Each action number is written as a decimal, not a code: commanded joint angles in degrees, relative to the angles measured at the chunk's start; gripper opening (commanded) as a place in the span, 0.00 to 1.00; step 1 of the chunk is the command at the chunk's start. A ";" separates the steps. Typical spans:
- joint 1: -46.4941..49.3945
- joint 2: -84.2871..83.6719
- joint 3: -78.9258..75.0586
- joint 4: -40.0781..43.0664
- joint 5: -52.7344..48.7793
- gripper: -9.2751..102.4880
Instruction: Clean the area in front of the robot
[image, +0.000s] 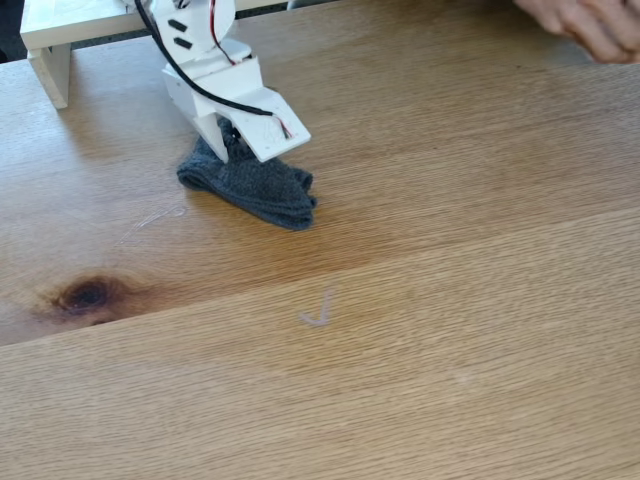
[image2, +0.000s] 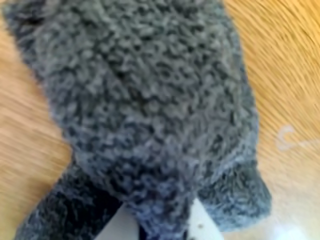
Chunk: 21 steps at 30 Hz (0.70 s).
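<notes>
the surface (image: 420, 330) is light oak grain with a dark knot (image: 87, 295) near its left edge and faint whitish scribbles (image: 318, 312) mid-board. the robot (image: 215, 75) leans in from the far left corner, its end effector (image: 232, 150) closed on a grey fuzzy cloth (image: 252, 185) pressed to the wood. a white frame (image: 60, 40) stands behind; a hand (image: 585, 25) shows at the far right corner.

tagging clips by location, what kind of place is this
Probably a home or hobby desk: a broad oak-grain tabletop with a dark knot, a white shelf-like frame, and a grey fuzzy cloth under the gripper.
</notes>
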 joint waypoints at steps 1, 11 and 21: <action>9.76 -2.72 -1.58 -3.87 -1.32 0.08; 32.87 -8.17 -2.55 -21.18 -13.62 0.08; 40.69 -6.15 -2.55 -35.33 -12.74 0.08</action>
